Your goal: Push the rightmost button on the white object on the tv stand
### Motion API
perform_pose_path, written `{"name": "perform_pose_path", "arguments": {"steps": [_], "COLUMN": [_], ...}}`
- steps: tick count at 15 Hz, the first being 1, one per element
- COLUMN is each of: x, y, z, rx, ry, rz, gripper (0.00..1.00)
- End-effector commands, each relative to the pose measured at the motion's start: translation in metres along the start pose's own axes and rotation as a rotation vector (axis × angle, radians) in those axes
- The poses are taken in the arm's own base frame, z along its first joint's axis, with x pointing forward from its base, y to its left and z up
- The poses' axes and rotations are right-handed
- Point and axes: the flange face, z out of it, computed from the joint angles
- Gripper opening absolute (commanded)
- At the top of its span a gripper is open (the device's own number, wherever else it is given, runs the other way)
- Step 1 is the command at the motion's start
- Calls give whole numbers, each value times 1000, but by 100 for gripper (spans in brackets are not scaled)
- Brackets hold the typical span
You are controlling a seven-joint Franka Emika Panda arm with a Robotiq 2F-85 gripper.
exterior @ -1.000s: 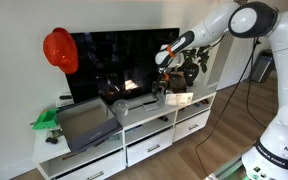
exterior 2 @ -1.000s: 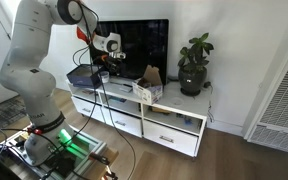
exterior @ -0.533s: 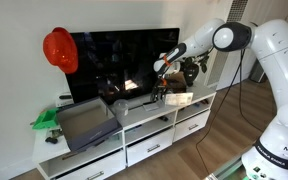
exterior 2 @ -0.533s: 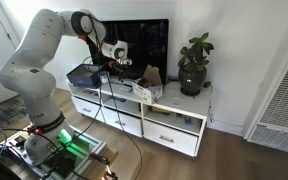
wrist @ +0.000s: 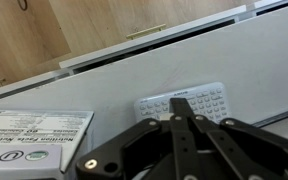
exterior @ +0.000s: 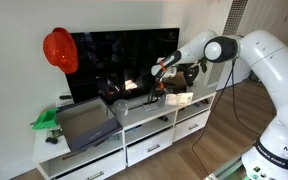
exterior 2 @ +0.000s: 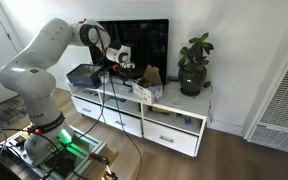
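Hovering over the tv stand (exterior: pixel 149 135) in front of the dark TV (exterior: pixel 124 60), my gripper (exterior: pixel 157 90) has its jaws pressed together, holding nothing. The white object (exterior: pixel 132 104) sits on the stand's top, just right of the grey tray (exterior: pixel 84 125). I am above its right end; I cannot tell whether I touch it. In the wrist view my closed fingers (wrist: pixel 172 128) point toward a small white keypad (wrist: pixel 189 102), with a labelled white box (wrist: pixel 34 135) to its left.
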Motion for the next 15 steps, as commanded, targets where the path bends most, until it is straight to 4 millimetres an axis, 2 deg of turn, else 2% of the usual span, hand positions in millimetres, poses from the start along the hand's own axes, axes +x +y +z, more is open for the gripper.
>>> {"name": "perform_pose_path", "arguments": {"steps": [1,15], "x": [17,41], "y": [-5,-9], "z": [11,38], "rx": [-11,-82], "ry": [-11,-19], "rz": [11,76], "gripper": [1,1]}}
